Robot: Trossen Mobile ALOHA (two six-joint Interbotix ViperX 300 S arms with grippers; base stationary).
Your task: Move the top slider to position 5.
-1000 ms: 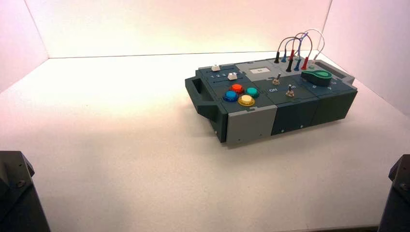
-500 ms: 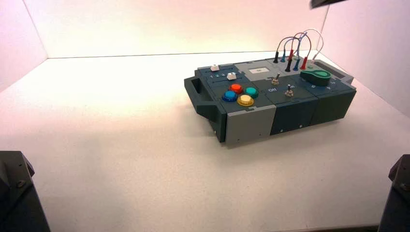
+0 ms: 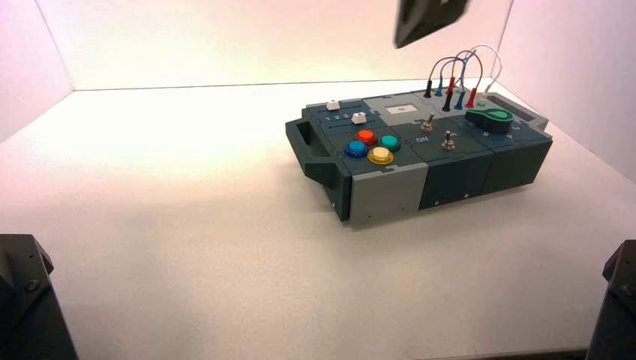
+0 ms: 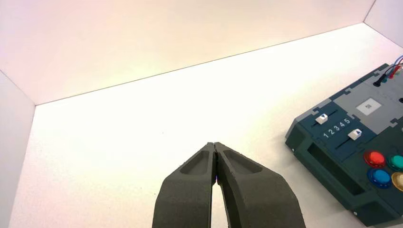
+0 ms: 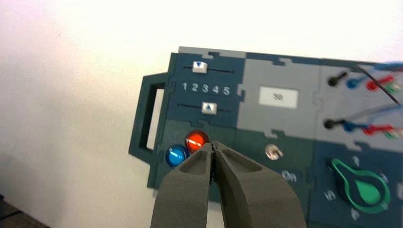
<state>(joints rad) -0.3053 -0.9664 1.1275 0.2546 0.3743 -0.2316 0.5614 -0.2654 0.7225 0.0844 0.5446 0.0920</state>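
Note:
The top slider (image 5: 199, 67) is a small white knob on a dark teal rail at the box's far handle end, about over the 2 of the printed 1 to 5 scale. It also shows in the high view (image 3: 334, 105) and the left wrist view (image 4: 321, 118). My right gripper (image 5: 214, 145) is shut and empty. It hangs high above the box, over the red button (image 5: 196, 140), well short of the slider. In the high view that arm is a dark shape (image 3: 431, 19) at the top. My left gripper (image 4: 215, 144) is shut, empty and parked left of the box.
A second white slider (image 5: 209, 108) sits just below the number scale. Blue (image 5: 176, 156), teal (image 3: 390, 142) and yellow (image 3: 380, 154) buttons, two toggle switches (image 3: 427, 124), a green knob (image 5: 363, 187) and plugged wires (image 3: 454, 82) fill the box top. The box's handle (image 5: 145, 116) faces left.
The right arm's dark shape has entered the high view at the top right and moved left and lower above the box. The sliders have not moved.

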